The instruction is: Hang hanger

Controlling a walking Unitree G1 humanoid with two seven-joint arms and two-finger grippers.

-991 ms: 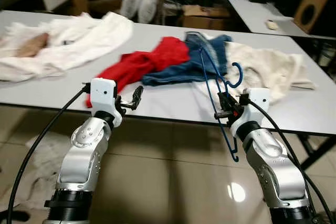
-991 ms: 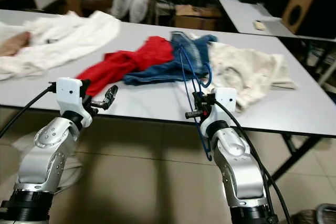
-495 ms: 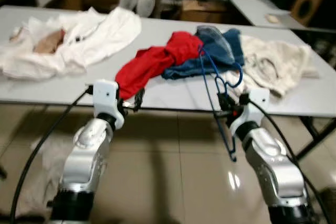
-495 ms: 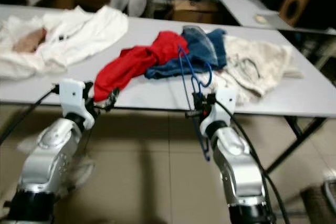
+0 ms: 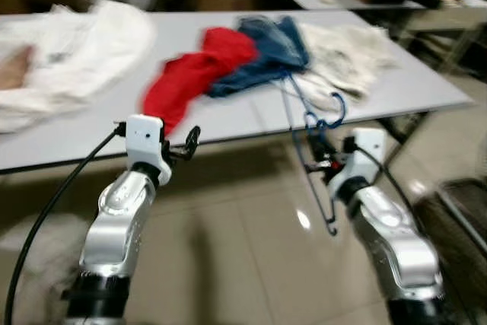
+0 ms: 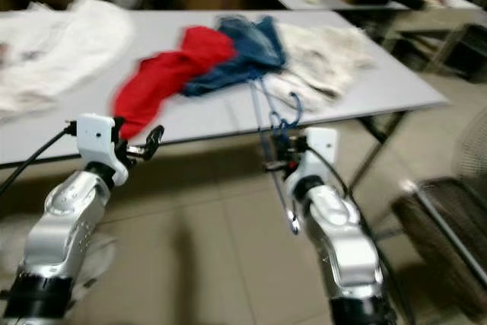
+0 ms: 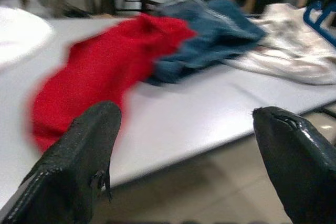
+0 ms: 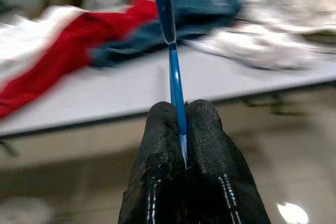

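Hanger [image 8: 176,85]: thin, glossy blue wire.

The hanger [image 8: 176,85] is thin blue rod with a smooth, slightly glossy coat, pinched between matt black, rubbery fingers [image 8: 212,145]. The table [image 5: 228,123] has a smooth, matt pale-grey top. On it lie soft cloth pieces: red garment [image 5: 190,74], blue denim [image 5: 270,51] (coarser weave), cream fabric [image 5: 342,55]. Floor tiles [image 5: 251,249] shine glossy.
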